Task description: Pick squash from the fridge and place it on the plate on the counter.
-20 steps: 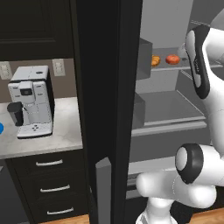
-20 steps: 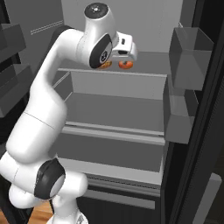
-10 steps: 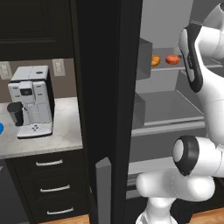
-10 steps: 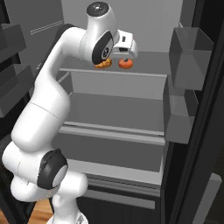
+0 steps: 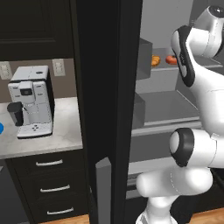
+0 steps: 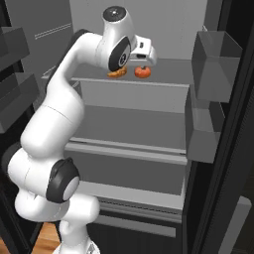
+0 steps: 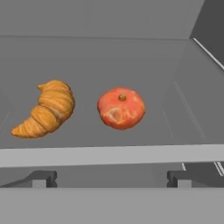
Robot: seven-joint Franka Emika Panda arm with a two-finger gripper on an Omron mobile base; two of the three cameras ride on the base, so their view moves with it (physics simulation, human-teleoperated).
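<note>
My tool [image 7: 109, 178] hangs wide at the front lip of the fridge's [image 6: 149, 30] upper shelf [image 6: 168, 74], its two dark tips [image 7: 43, 178] spread far apart and holding nothing. Just beyond the shelf edge sits the squash [image 7: 121, 108], a rounded orange-red lump with a small stem scar on top, resting on the grey shelf and lying between the lines of my tips but apart from them. Beside it, not touching, lies a golden croissant [image 7: 47, 108], close enough that I judge a careless reach could nudge it. From the right base view my arm curls up out of the lower left, the hand level with that shelf and the squash [image 6: 142, 71] just in front of it. In the left base view the open fridge door [image 5: 109, 109] splits the scene: the shelf with both items to its right, the marbled surface [image 5: 43, 135] to its left, carrying a coffee machine [image 5: 30, 100]. A sliver of the blue plate [image 5: 1, 128] shows at the far left edge. By my reading the task is in its early part: the approach is made; the grasp, the carry out of the fridge and the placing on the plate all remain.
</note>
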